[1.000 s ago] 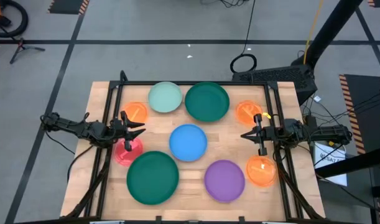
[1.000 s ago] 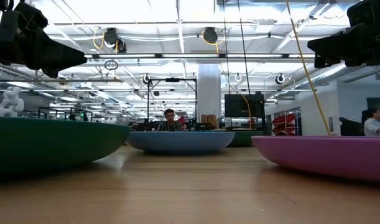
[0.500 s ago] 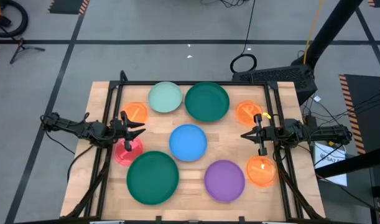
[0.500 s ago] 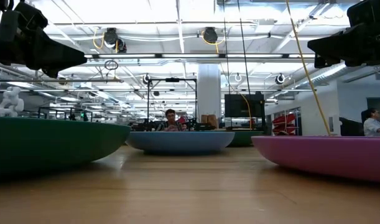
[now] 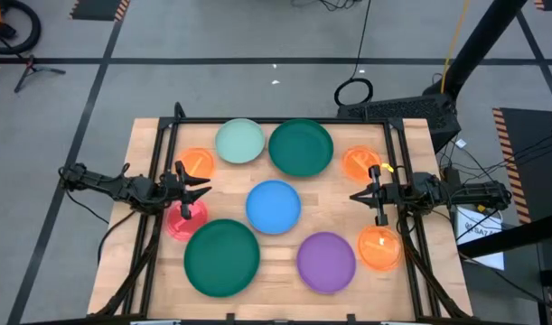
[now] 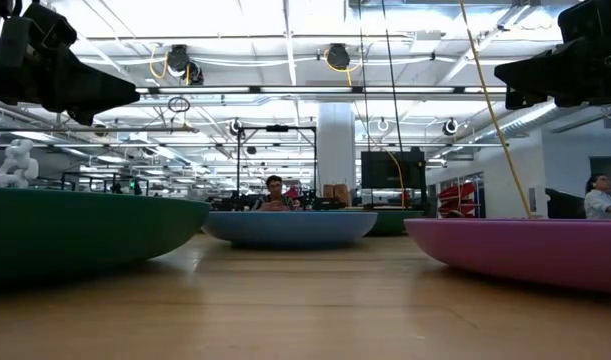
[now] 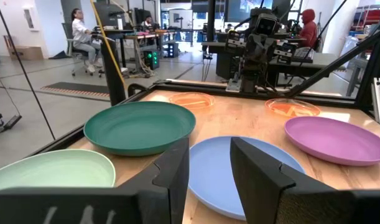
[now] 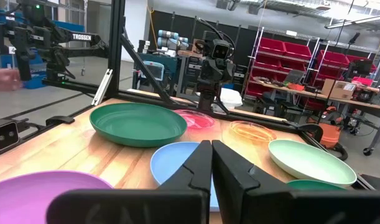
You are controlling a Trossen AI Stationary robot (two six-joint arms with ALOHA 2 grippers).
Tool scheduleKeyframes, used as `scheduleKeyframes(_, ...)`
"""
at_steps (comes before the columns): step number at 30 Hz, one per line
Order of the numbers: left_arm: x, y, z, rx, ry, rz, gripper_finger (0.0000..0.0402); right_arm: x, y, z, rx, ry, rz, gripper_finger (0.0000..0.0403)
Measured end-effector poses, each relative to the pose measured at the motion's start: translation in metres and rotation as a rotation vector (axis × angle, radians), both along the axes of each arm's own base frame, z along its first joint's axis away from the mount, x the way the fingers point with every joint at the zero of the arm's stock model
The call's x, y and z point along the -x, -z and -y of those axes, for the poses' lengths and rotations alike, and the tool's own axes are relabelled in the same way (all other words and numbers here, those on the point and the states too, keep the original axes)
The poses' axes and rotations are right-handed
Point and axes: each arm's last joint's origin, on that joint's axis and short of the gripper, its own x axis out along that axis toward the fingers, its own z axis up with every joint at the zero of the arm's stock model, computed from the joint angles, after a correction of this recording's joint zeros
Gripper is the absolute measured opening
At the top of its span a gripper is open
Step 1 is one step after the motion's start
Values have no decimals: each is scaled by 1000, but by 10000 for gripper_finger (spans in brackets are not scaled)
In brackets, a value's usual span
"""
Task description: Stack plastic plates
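Note:
Several round plastic plates lie singly, bottoms down, on the wooden table (image 5: 285, 298). At the far side are a mint plate (image 5: 239, 142) and a dark green plate (image 5: 301, 147). A blue plate (image 5: 274, 206) is in the middle. Near the front are another dark green plate (image 5: 222, 257) and a purple plate (image 5: 326, 262). Small orange plates (image 5: 196, 163) (image 5: 360, 162) (image 5: 380, 248) and a pink plate (image 5: 185, 219) sit toward the sides. My left gripper (image 5: 205, 188) (image 7: 209, 177) hovers level at the left edge, open and empty. My right gripper (image 5: 353, 196) (image 8: 211, 168) hovers level at the right edge, shut and empty.
Black frame rails (image 5: 158, 162) (image 5: 397, 153) run along the table's left, right and far edges. Bare wood (image 5: 276, 248) shows between the plates. Beyond the table, people (image 6: 275, 193) sit in the room.

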Motion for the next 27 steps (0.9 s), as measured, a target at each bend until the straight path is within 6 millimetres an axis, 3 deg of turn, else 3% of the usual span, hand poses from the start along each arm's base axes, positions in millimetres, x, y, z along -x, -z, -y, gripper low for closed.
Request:
scheduleKeyframes(17, 0, 0, 0, -67, 2, -13, 122, 0, 0, 0, 0, 0, 0, 9)
scheduleKeyframes(22, 0, 0, 0, 204, -5, 46, 122, 0, 0, 0, 0, 0, 0, 9)
scheduleKeyframes(27, 0, 0, 0, 351, -8, 78, 122, 0, 0, 0, 0, 0, 0, 9)
